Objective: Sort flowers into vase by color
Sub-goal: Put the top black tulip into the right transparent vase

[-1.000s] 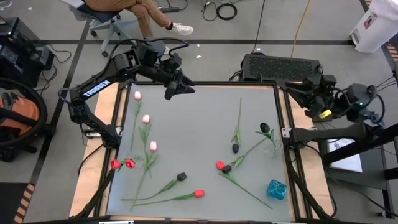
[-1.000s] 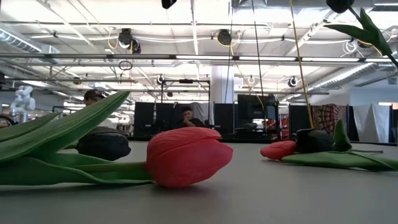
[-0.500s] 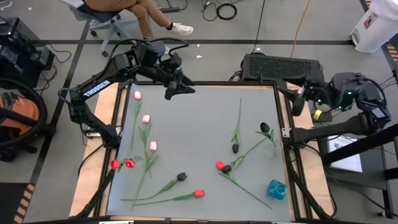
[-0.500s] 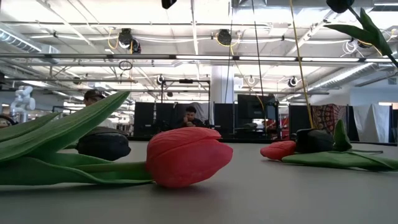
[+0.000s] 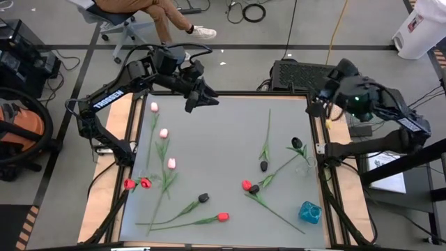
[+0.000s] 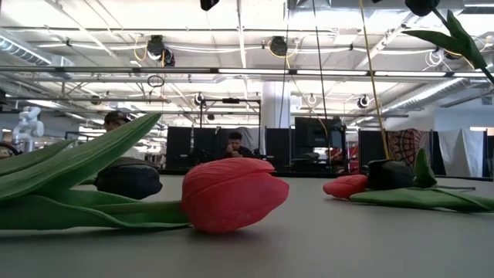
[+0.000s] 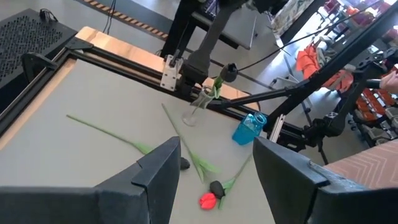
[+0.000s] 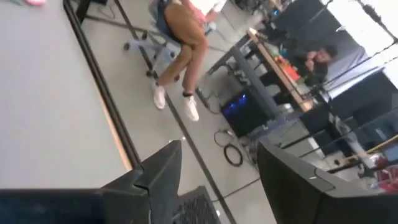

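Observation:
Tulips lie flat on the grey table (image 5: 223, 132). Pink ones (image 5: 164, 132) are at the left, red ones (image 5: 223, 217) along the near side, and black ones (image 5: 264, 166) toward the right. One black tulip (image 7: 229, 71) stands with its stem in a clear vase (image 7: 193, 113) at the right edge, with a blue vase (image 5: 310, 212) near it. My left gripper (image 5: 202, 99) hangs open and holds nothing above the table's far left part. My right gripper (image 5: 323, 104) is open and holds nothing over the far right corner of the frame.
The middle of the table is bare. A wooden and dark metal frame (image 5: 317, 139) borders the table. A black perforated box (image 5: 306, 73) sits behind the far right corner. A seated person (image 5: 150, 10) is beyond the far edge.
My right gripper has swung in from beyond the table's right edge toward the far right corner, sinking a little and rolling about its own axis. It has stayed open. My left gripper and the flowers have not moved.

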Robot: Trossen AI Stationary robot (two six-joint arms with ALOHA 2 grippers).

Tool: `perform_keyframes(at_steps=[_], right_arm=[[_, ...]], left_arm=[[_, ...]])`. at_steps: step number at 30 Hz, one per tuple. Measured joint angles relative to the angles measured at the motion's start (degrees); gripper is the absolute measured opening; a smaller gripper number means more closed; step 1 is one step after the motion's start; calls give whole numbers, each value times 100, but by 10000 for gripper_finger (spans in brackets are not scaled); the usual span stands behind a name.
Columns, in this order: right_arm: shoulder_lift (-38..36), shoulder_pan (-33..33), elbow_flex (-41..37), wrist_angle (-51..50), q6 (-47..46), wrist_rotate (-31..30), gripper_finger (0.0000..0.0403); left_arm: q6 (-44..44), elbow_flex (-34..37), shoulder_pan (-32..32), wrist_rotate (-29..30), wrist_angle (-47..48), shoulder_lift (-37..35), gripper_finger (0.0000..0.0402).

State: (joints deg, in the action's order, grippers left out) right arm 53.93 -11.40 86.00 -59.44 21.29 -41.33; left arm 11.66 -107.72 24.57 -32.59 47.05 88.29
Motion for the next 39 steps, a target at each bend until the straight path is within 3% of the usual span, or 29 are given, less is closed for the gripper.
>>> perform_keyframes(at_steps=[13,18,25,39], right_arm=[[839,-1928,2,140,1119,2746,169],[1214,-2541,2,186,1634,3483,165],[1846,-2988,2,170,2209,3720,164],[2832,-2798,2,-561,2891,3723,164]], left_arm=[[-2,0,1,58,0,0,208],[-2,0,1,63,0,0,208],[-8,0,3,63,0,0,208],[-57,0,3,63,0,0,208]])
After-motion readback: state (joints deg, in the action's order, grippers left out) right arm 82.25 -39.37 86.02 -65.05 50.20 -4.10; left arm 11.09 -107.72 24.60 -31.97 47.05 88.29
